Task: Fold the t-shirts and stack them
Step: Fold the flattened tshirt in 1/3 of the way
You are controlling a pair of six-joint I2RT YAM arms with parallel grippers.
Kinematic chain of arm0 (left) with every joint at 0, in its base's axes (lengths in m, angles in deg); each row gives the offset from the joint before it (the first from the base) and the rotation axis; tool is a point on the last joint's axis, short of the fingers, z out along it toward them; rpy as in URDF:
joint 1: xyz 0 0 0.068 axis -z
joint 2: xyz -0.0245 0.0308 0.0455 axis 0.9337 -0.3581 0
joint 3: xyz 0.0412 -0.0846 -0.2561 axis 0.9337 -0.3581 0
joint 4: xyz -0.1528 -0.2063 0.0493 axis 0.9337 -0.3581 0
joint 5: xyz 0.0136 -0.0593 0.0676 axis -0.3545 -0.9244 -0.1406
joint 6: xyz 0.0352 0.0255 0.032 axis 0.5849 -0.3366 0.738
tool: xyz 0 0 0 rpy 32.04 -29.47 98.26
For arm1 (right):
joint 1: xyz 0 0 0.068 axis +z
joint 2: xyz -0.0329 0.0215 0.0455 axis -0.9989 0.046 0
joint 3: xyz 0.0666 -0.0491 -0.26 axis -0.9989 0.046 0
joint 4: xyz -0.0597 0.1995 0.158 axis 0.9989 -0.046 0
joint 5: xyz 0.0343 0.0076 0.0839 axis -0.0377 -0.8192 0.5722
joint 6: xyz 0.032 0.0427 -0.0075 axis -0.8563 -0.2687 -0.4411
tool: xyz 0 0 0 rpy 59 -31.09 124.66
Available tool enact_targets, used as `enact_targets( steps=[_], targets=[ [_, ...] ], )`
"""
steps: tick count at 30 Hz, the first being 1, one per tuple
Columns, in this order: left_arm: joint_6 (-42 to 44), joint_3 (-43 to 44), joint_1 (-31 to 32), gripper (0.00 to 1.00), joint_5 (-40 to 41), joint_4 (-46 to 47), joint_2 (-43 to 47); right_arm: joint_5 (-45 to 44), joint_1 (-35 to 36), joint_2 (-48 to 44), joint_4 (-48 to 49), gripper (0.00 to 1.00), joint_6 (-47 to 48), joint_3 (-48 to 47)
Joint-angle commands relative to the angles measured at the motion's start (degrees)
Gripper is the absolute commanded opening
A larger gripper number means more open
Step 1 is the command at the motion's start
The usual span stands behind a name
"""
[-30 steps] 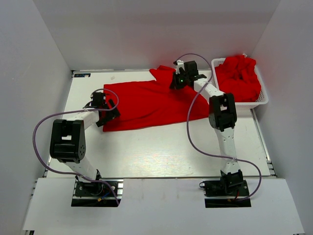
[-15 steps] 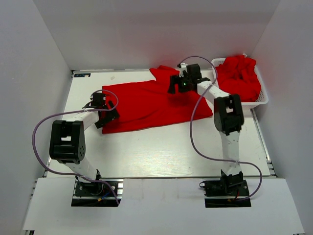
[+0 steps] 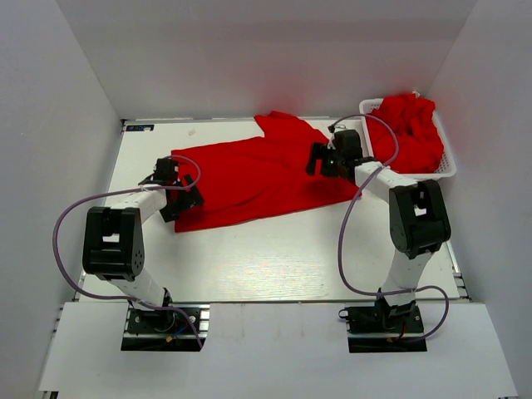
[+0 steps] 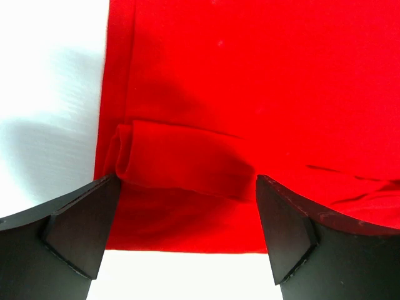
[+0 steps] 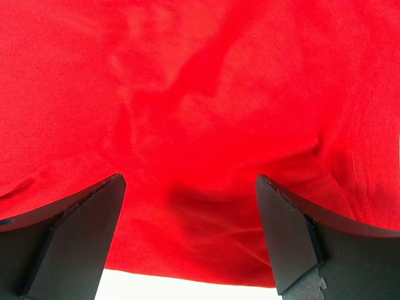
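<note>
— How many shirts are you counting?
— I'm seeing one red shirt (image 3: 249, 174) lying spread on the table (image 3: 249, 266); more are sitting bunched in a heap (image 3: 406, 133) in the basket (image 3: 445, 171), too tangled to count.
— Baskets?
— I'm counting just one.
— And arms?
— Two are standing there: a left arm (image 3: 112, 241) and a right arm (image 3: 413, 220).

Bright, even overhead light; faint glare on the white table (image 3: 249, 266); soft shadows beside the dark fingers (image 4: 75, 231).
</note>
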Motion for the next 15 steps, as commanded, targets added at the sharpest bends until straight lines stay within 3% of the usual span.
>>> enact_targets(
  steps=[1, 15],
  targets=[
    [-0.98, -0.63, -0.28, 1.00, -2.58, -1.32, 4.17, -1.20, -0.80, 1.90, -0.16, 0.90, -2.66, 0.25],
    [-0.72, 2.53, -0.90, 1.00, -2.15, -0.62, 3.12, 3.81, -3.61, 6.83, -1.58, 0.90, -5.30, 0.96]
  ],
)
